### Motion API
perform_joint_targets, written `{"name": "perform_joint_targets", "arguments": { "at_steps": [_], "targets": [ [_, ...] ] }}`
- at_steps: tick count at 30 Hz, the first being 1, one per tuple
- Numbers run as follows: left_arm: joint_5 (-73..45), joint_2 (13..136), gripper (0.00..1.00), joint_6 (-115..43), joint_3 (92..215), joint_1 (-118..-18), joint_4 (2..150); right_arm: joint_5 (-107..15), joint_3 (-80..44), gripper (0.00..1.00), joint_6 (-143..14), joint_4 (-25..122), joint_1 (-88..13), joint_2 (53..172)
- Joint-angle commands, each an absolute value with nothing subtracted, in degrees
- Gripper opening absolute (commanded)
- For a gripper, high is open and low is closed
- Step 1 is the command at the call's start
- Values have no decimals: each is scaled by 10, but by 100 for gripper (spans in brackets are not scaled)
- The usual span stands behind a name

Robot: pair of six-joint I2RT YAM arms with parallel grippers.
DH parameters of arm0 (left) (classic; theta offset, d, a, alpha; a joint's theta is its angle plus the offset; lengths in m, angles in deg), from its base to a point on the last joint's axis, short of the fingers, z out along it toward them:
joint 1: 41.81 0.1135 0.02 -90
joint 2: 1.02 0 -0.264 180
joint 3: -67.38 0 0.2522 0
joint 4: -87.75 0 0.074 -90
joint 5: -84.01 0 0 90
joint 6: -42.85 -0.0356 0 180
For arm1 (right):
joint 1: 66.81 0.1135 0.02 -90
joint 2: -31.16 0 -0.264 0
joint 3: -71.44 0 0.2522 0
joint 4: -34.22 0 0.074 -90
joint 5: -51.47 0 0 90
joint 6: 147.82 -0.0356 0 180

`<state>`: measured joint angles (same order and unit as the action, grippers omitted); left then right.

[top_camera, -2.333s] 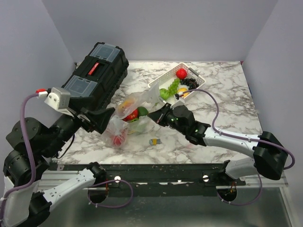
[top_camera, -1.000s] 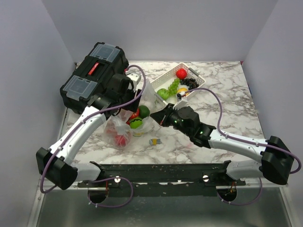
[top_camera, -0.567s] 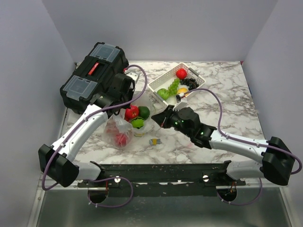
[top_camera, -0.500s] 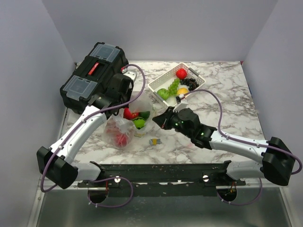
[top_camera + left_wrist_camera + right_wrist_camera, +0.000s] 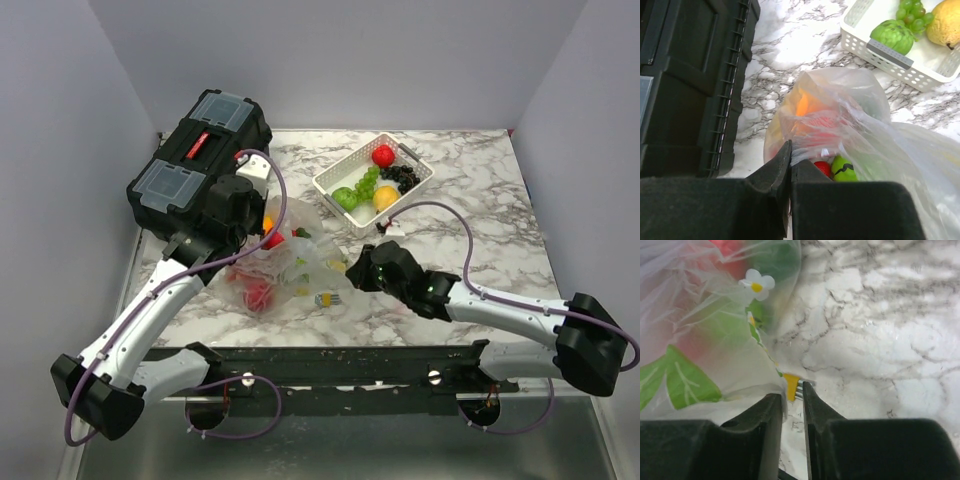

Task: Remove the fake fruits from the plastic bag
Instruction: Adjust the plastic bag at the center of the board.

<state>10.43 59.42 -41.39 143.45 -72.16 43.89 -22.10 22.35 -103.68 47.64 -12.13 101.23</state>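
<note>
Pinching the plastic bag, the left hand is clamped shut; the right hand hangs slightly parted beside it.

Black toolbox back left, white slotted basket on marble table

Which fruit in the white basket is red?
The round fruit at the basket's far corner, beside the dark grapes; the other fruits there are green, yellow or dark.

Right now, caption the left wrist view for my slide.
The left claw pinches the plastic bag by its edge, fake fruits showing inside; white basket beyond, black toolbox alongside.
</note>
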Motion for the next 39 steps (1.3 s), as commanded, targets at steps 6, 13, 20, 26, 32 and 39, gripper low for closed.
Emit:
{"name": "perform_joint_targets", "arguments": {
  "at_steps": [6,13,20,26,32,39],
  "targets": [
    [27,597,24,-416,1452,-719,439,-246,115,73,-896,552,-119,959],
    [72,556,79,-378,1551,-720,300,-333,64,97,-757,521,-119,978],
    [-87,425,99,-384,1550,-719,305,-353,-16,100,-652,510,-120,1041],
    [-340,350,99,-392,1478,-720,381,-371,-47,100,-625,465,-119,1075],
    [-374,364,96,-384,1424,-720,394,-362,-74,77,-655,450,-120,1111],
    [-406,377,46,-397,1391,-720,375,-257,-73,14,-677,440,-120,1122]
  ]
}}
